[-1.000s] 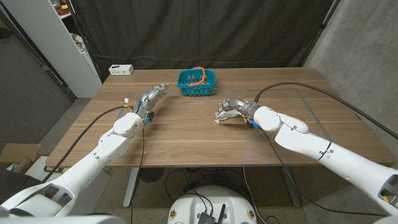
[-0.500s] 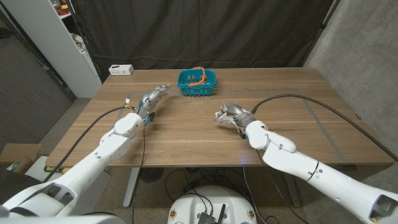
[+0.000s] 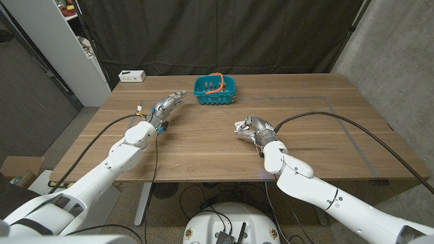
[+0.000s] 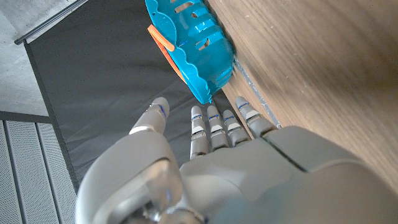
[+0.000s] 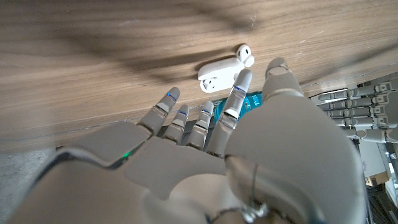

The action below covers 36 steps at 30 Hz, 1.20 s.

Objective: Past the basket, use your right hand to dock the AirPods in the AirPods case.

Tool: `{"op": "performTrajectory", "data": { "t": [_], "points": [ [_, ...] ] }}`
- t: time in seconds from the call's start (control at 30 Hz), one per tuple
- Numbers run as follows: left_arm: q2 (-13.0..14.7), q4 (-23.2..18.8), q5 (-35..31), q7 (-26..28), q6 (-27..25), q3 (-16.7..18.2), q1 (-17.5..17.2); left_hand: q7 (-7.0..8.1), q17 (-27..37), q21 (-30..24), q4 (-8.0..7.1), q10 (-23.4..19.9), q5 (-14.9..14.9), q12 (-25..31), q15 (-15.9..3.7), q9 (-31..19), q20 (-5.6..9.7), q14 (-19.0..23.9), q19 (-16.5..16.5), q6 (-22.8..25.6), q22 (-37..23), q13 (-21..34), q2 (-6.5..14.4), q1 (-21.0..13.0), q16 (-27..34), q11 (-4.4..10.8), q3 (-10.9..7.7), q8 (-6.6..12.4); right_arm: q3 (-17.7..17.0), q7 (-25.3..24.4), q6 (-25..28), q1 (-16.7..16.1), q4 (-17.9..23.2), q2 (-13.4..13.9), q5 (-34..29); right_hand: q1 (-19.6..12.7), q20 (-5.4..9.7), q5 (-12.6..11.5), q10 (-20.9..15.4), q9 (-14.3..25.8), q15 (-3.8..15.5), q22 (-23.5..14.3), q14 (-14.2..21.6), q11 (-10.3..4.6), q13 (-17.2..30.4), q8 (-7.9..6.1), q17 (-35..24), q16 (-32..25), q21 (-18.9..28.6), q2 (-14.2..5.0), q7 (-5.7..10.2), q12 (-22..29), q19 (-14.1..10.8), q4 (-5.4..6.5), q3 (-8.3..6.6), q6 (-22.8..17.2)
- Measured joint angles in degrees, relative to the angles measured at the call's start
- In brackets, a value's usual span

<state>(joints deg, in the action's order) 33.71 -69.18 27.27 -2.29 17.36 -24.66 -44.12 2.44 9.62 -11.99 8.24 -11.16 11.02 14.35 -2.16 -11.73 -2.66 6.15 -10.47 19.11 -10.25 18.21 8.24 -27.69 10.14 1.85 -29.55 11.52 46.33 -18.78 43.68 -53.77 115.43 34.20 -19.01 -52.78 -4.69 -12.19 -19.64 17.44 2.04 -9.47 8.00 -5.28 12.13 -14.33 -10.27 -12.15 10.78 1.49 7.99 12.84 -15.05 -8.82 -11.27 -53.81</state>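
My right hand (image 3: 252, 127) sits mid-frame in the head view, fingers apart, gripping nothing. My wrist view shows what the head view barely resolves: the open AirPods case (image 5: 217, 74) on the wooden surface (image 3: 203, 146) just past my fingertips (image 5: 243, 79), an AirPod (image 5: 245, 53) touching it. Left hand (image 3: 166, 106), fingers straight and empty, lies beside the teal basket (image 3: 215, 90) at upper centre.

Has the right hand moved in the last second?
Barely. The right hand sits about as far from the basket as before; mainly its arm swung in toward the table's near edge.
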Motion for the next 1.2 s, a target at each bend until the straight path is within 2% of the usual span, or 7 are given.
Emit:
{"op": "performTrajectory", "data": {
  "t": [0.17,0.23,0.47,0.73,1.07,1.2],
  "points": [
    [-0.4,1.2,-0.3,-0.6,1.2,-0.2,0.6,0.02,0.0,0.0,0.15,0.0,0.0,0.0,0.00,0.0,0.00,0.0,0.0,0.0,0.0,0.0,0.0,0.0,0.0,0.00,0.15,0.00,0.2,-2.1,-1.5,-0.7,-2.3,-0.9,0.4,-1.9,0.46,-0.4,0.0,0.0,0.12,0.0,0.1,-1.20,0.0,0.58,0.0,0.1,0.0,-0.37,1.10,-0.1,0.0,-0.58,-0.58,1.1],
    [-0.7,2.1,-0.3,-0.7,1.5,-0.4,1.0,-0.18,0.0,0.0,0.15,0.0,0.0,0.0,0.00,0.0,0.00,0.0,0.0,0.2,0.0,0.0,0.0,0.0,0.0,0.00,0.15,0.00,0.2,-3.8,-2.8,-0.8,-2.9,-1.1,0.6,-2.0,0.86,-0.4,0.0,0.0,0.25,0.0,0.3,-1.20,0.0,0.75,0.0,0.2,0.0,-0.51,1.32,-0.1,-0.2,-0.58,-0.58,1.3],
    [-1.2,3.3,-0.7,-0.8,2.4,-0.6,1.7,0.00,0.0,0.0,0.15,-0.1,0.0,0.3,0.00,0.0,0.00,0.0,0.0,0.4,0.0,0.0,0.0,0.0,0.0,0.08,0.15,0.00,0.2,-7.8,-6.9,-1.4,-6.4,-2.3,0.8,-3.5,1.24,-0.7,-0.1,-0.2,0.23,0.0,0.8,-1.85,0.0,0.80,0.0,0.2,0.0,-0.55,1.23,-0.4,-0.2,-1.06,-1.06,1.8],
    [-1.7,4.4,-0.9,-0.9,2.9,-0.8,2.4,0.18,0.0,0.0,0.15,-0.5,0.0,0.3,0.21,0.0,0.00,0.2,0.0,0.6,0.0,0.0,0.0,0.0,0.0,0.13,0.15,0.00,0.0,-10.6,-10.5,-1.4,-9.5,-3.5,1.0,-4.1,1.24,-0.8,-0.4,-0.2,0.18,0.0,1.3,-2.21,0.3,0.80,0.0,0.2,0.0,-0.52,1.32,-0.4,-0.2,-0.80,-1.32,1.3],
    [-2.4,5.9,-1.0,-1.4,3.2,-1.1,3.5,0.19,0.0,0.0,0.15,-0.5,0.0,0.3,-0.10,0.0,0.00,0.5,0.0,0.6,0.0,0.0,0.0,0.0,0.0,0.12,0.15,0.00,-0.3,-11.5,-12.5,-1.0,-11.3,-4.6,1.5,-4.1,1.23,-0.8,-0.9,-0.5,0.18,0.0,1.3,-1.69,0.3,0.80,0.0,0.2,0.0,-0.52,1.04,-0.4,-0.2,-0.31,-1.29,0.4],
    [-2.5,6.5,-1.0,-1.7,3.3,-1.2,4.0,0.19,0.0,0.0,0.15,-0.5,0.0,0.3,-0.10,0.0,0.00,0.5,0.0,0.6,0.0,0.0,0.0,0.0,0.0,0.12,0.15,0.00,-0.4,-11.7,-12.8,-1.0,-11.5,-5.0,1.6,-4.3,1.23,-0.8,-1.8,-0.4,0.30,0.0,2.0,-2.31,0.3,-0.26,0.0,0.2,0.0,-0.70,0.72,-0.3,-0.2,-0.08,-1.53,-2.5]
  ]
}}
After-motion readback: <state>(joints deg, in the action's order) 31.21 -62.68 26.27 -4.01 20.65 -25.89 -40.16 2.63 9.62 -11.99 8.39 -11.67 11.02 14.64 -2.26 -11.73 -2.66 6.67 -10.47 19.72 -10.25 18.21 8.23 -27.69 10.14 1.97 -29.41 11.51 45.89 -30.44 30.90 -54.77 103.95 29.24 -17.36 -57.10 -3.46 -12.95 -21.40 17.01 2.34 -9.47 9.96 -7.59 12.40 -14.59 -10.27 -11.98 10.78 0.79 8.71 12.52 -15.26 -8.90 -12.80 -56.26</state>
